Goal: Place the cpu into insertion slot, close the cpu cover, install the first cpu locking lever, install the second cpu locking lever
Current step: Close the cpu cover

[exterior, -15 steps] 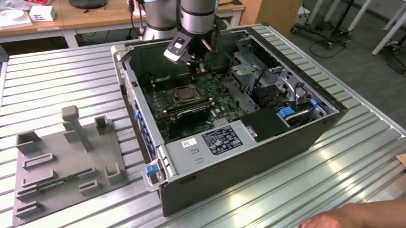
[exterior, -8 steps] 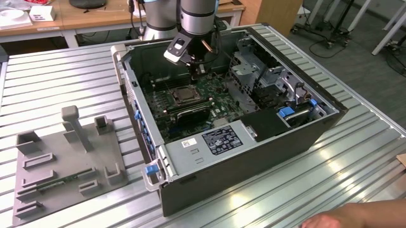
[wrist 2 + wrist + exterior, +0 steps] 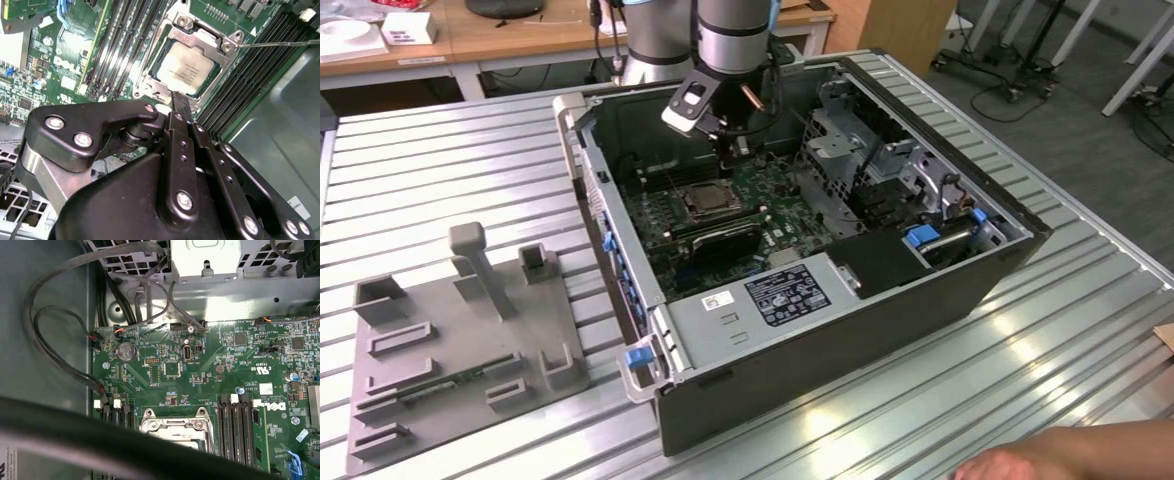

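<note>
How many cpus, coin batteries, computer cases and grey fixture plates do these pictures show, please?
cpu: 1
coin battery: 1
computer case: 1
grey fixture plate: 1
Total: 4

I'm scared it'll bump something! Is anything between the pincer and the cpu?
Nothing visible is. The pincer hangs close beside the cpu, whose top shows bare through the cover's cut-out.
</note>
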Controlling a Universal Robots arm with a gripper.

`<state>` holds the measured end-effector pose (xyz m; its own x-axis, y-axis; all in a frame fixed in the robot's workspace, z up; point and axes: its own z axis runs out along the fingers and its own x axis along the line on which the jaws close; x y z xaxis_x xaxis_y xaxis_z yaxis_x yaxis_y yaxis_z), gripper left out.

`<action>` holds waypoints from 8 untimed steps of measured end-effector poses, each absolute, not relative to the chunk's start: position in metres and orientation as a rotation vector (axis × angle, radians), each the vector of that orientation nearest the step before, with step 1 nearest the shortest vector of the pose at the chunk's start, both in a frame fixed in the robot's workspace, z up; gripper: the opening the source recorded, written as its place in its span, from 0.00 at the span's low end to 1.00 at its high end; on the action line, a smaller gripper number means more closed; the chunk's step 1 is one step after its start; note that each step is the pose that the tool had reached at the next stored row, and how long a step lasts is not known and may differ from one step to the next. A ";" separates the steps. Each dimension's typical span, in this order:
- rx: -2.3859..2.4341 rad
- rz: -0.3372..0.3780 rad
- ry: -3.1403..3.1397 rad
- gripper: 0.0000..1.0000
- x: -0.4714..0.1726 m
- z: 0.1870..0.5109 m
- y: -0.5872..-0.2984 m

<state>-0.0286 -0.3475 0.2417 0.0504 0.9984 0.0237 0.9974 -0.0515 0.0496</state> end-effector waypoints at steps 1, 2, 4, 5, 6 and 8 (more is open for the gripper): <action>2.262 0.080 2.150 0.10 -0.029 0.242 -0.348; 2.263 0.080 2.150 0.10 -0.029 0.242 -0.348; 2.266 0.072 2.153 0.10 -0.029 0.241 -0.348; 2.269 0.064 2.155 0.10 -0.029 0.241 -0.348; 2.270 0.061 2.156 0.10 -0.029 0.241 -0.348; 2.270 0.060 2.156 0.10 -0.029 0.241 -0.348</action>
<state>-0.0288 -0.3476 0.2406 0.0509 0.9985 0.0209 0.9981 -0.0516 0.0340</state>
